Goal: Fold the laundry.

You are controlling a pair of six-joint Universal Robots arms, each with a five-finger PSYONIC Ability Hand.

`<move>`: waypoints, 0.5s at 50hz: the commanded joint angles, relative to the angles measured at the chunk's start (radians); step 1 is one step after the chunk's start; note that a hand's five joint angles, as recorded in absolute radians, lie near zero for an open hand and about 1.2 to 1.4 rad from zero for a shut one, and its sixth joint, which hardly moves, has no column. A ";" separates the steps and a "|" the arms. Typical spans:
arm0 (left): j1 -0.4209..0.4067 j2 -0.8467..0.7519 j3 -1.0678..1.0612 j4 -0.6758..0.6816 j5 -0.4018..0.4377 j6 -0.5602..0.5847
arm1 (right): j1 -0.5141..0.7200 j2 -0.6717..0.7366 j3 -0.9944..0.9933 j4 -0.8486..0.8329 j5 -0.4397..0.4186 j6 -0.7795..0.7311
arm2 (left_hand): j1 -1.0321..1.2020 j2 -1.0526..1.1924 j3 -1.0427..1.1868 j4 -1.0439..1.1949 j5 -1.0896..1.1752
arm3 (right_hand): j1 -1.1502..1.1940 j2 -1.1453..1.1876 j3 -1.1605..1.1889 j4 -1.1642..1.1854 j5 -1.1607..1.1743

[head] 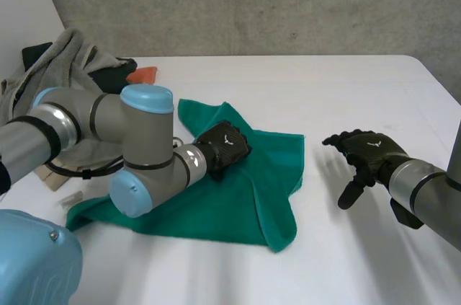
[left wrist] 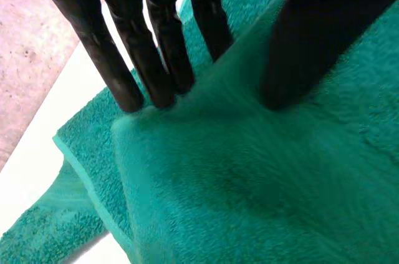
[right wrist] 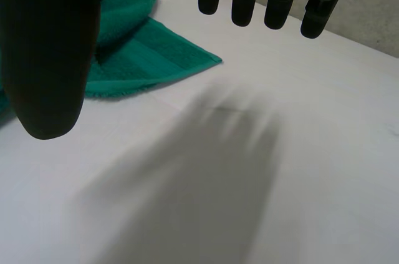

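A green towel point(head: 245, 204) lies spread and partly rumpled on the white table point(head: 360, 89), left of centre. My left hand point(head: 225, 148) rests on its middle, towards the far edge. In the left wrist view its fingers point(left wrist: 156, 58) and thumb point(left wrist: 324, 33) press into the towel point(left wrist: 249, 183) from both sides of a raised ridge of cloth, pinching it. My right hand point(head: 367, 152) hovers over bare table to the right of the towel, fingers straight and spread, holding nothing. From the right wrist, a corner of the towel point(right wrist: 143, 58) lies beyond the thumb point(right wrist: 50, 58).
A heap of grey and dark clothes point(head: 65, 60) with an orange piece point(head: 144, 73) sits at the table's back left. A grey wall runs behind the table. The table's right edge lies just past my right arm.
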 commanded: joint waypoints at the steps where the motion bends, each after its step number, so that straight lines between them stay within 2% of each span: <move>1: -0.003 0.062 -0.015 -0.008 -0.070 0.036 | -0.019 0.009 0.003 -0.014 -0.015 0.003 | 0.273 0.325 0.329 0.320 0.329 | -0.037 -0.028 -0.027 -0.024 -0.045; 9: 0.002 0.312 -0.193 0.046 -0.044 0.056 | -0.019 0.032 -0.085 0.001 -0.050 0.000 | 0.273 0.325 0.329 0.320 0.329 | -0.037 -0.028 -0.027 -0.024 -0.045; 17: 0.025 0.589 -0.343 0.052 -0.129 0.146 | 0.004 0.147 -0.215 0.059 -0.139 -0.121 | 0.273 0.325 0.329 0.320 0.329 | -0.037 -0.028 -0.027 -0.024 -0.045; 20: 0.030 0.690 -0.366 0.052 -0.150 0.148 | 0.041 0.208 -0.257 0.071 -0.136 -0.162 | 0.273 0.325 0.329 0.320 0.329 | -0.037 -0.028 -0.027 -0.024 -0.045; 25: 0.033 0.807 -0.359 0.031 -0.175 0.128 | 0.102 0.290 -0.309 0.029 -0.093 -0.147 | 0.273 0.325 0.329 0.320 0.329 | -0.037 -0.028 -0.027 -0.024 -0.045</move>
